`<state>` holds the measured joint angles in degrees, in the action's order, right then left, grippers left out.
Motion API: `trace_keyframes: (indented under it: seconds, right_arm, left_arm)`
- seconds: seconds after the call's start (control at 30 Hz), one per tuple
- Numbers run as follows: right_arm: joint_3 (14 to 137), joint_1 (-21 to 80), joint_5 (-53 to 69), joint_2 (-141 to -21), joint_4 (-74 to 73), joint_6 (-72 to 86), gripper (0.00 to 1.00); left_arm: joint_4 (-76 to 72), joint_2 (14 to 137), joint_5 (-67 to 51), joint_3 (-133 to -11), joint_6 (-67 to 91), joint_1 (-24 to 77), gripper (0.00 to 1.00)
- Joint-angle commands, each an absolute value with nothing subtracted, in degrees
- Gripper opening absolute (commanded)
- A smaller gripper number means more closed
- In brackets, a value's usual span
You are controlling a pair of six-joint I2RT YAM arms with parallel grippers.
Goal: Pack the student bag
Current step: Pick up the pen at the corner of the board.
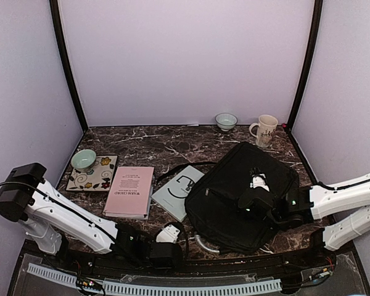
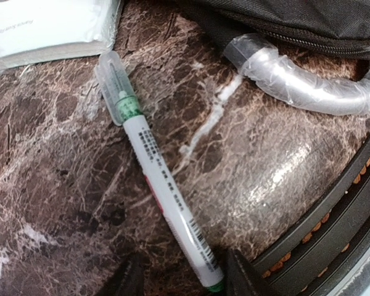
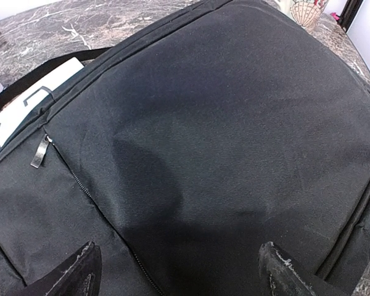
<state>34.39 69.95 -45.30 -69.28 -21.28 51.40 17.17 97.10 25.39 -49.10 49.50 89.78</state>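
Observation:
A white pen (image 2: 163, 179) with a clear cap and green tip lies on the marble table. My left gripper (image 2: 182, 280) is open, low over the table near its front edge (image 1: 168, 237). The pen's lower end lies between its fingers, close to the right one (image 2: 240, 277). The black student bag (image 1: 246, 191) lies flat at centre right, its zip closed where it shows. My right gripper (image 3: 179, 277) is open and empty just above the bag's top panel; it also shows in the top view (image 1: 253, 200). A zipper pull (image 3: 40, 151) shows at the left.
A pink book (image 1: 131, 190) and a grey-white notebook (image 1: 179, 191) lie left of the bag. A bowl on a patterned plate (image 1: 89, 179) is at far left. A bowl (image 1: 226, 121) and mug (image 1: 265, 130) stand at the back. The bag's plastic-wrapped handle (image 2: 308, 83) lies near the pen.

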Motion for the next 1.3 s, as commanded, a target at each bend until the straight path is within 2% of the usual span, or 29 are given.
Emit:
trace_keyframes:
  seconds: [0.0, 0.5, 0.87, 1.03, 1.17, 1.27]
  right_arm:
    - [34.78, 70.57, -47.13, -68.03, -21.57, 52.23, 0.89]
    - [35.66, 70.72, -47.07, -69.31, -21.67, 52.03, 0.89]
    - [35.87, 71.13, -47.05, -69.32, -21.17, 51.77, 0.88]
    - [36.18, 71.26, -47.03, -70.10, -20.98, 51.59, 0.88]
    - [36.81, 71.25, -47.20, -70.69, -21.45, 51.63, 0.88]
    - [37.01, 71.28, -47.24, -70.52, -21.69, 51.93, 0.88]
  left_arm:
    - [19.40, 98.71, 28.06, -49.42, 51.53, 89.78, 0.42]
    - [19.68, 92.57, 30.94, -41.49, 55.63, 89.69, 0.23]
    - [11.37, 92.43, 29.94, -38.67, 50.45, 89.65, 0.17]
    - [12.86, 90.81, 30.98, -38.58, 50.53, 89.65, 0.00]
    - [21.74, 87.61, 34.21, -39.68, 54.60, 89.73, 0.00]
    - [21.27, 82.54, 34.52, -37.53, 54.18, 89.76, 0.00]
